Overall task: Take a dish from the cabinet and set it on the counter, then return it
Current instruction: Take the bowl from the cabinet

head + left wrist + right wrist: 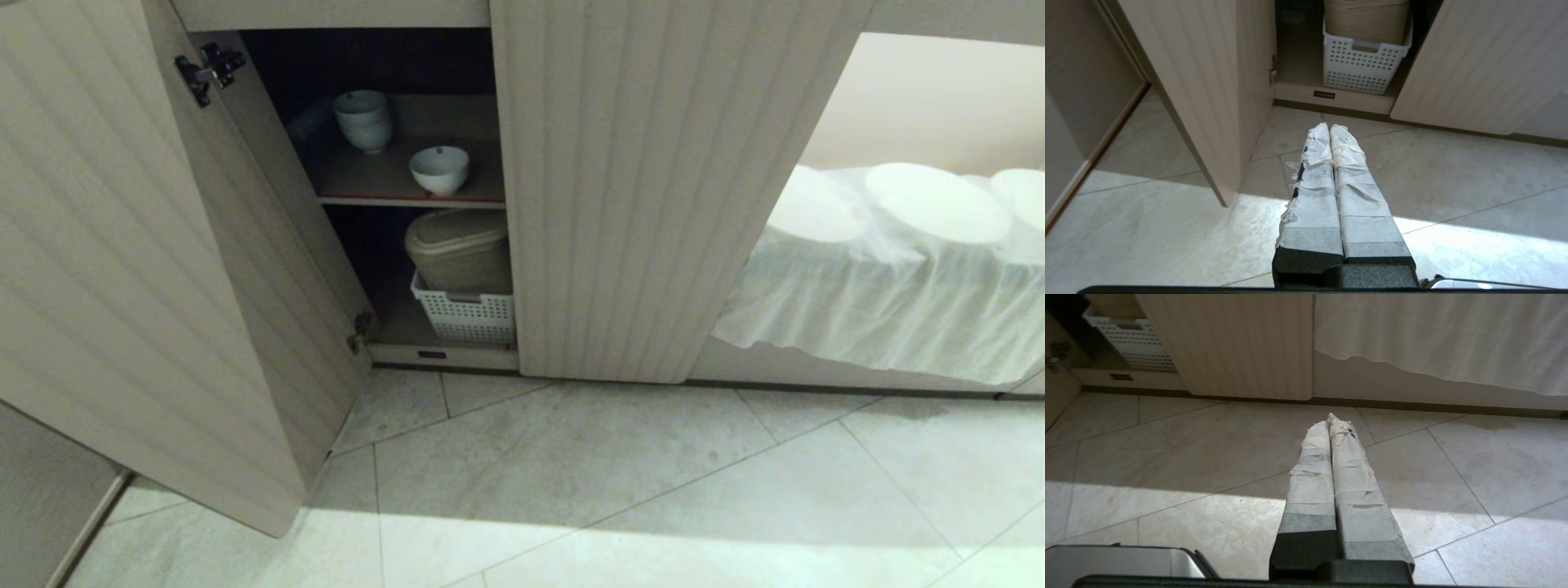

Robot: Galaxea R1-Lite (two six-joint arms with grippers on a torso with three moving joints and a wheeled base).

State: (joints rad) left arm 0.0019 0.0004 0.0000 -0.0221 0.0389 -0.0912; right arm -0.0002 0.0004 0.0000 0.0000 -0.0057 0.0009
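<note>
Bowl [439, 169] alone on upper brown shelf of open cabinet [653, 188], near the red front edge.

Just behind and to the left, stack of similar white bowls [364, 120] on same shelf. Below, white perforated basket [467, 315] holding beige lidded container [459, 247]. Left door [139, 269] swung wide open, right door closed. Both grippers low above tiled floor [620, 482], well apart from cabinet: left gripper [1329, 127] with taped fingers pressed together, holding nothing; right gripper [1329, 419] likewise closed and empty. White cloth [890, 302] draped at right.
</note>
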